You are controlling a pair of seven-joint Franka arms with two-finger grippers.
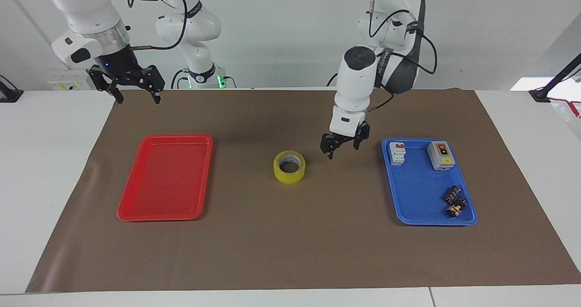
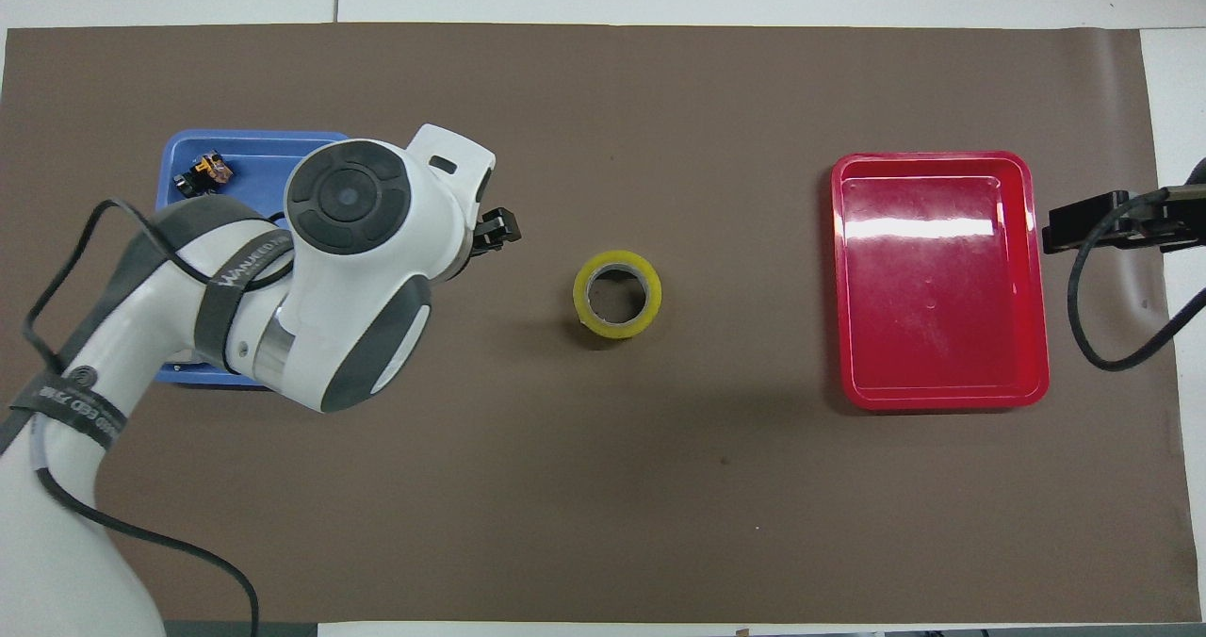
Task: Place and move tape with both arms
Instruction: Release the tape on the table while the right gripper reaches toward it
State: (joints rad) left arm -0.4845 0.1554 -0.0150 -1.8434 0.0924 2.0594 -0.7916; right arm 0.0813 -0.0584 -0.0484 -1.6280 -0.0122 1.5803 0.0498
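tape (image 1: pixel 289 166) flat on mat (image 1: pixel 290 248); left gripper (image 1: pixel 343 147) open — beside it

I work in a robotics lab: my two white arms are bolted at a white table (image 1: pixel 54 170) spread with a brown paper mat (image 1: pixel 290 252), before a bare white wall, with a red tray (image 1: pixel 136 209) and a blue tray (image 1: pixel 422 218) of electrical switches (image 1: pixel 441 155).

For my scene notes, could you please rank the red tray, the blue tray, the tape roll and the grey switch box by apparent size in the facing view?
1. and 2. red tray and blue tray: they look about alike, so no ranking between them.
3. tape roll.
4. grey switch box, a little smaller than the roll.
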